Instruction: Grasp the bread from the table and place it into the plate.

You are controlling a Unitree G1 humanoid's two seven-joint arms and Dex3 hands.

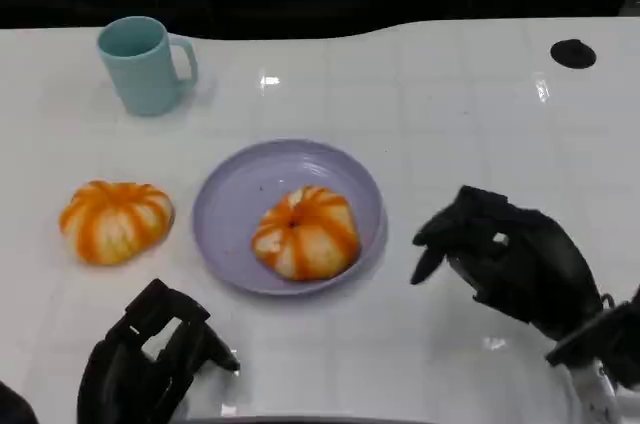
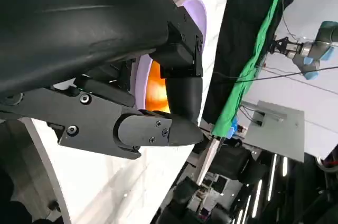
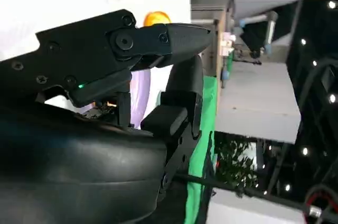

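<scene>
Left hand (image 1: 150,359) low at the near edge, fingers curled in, holding nothing. Up and a little to its left, the striped bread (image 1: 115,220) on the table, round, no long axis, just beside the lilac plate (image 1: 225,209). Right hand (image 1: 500,254) empty, fingers apart, right of the plate, clearly farther from that bread. A second bun (image 1: 305,232) already in the plate.

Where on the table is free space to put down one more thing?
Bare table between cup and black dot. Crowded: the plate holds a bread, another bread beside it, hands in front.
</scene>
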